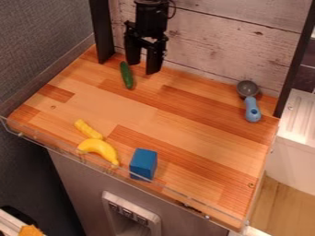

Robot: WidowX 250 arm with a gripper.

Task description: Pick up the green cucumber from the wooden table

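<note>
Camera view: the gripper (143, 68) hangs released, fingers apart; green cucumber (126, 75) near it.

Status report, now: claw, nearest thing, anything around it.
Claw open, empty, by back wall. Cucumber nearest, lying on the table. Banana and block near front edge, scoop over right.

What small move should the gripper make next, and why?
Probably ease the gripper sideways toward the cucumber: the jaws hang apart and empty, and the cucumber, the nearest thing, appears off to one side rather than between them.
</note>
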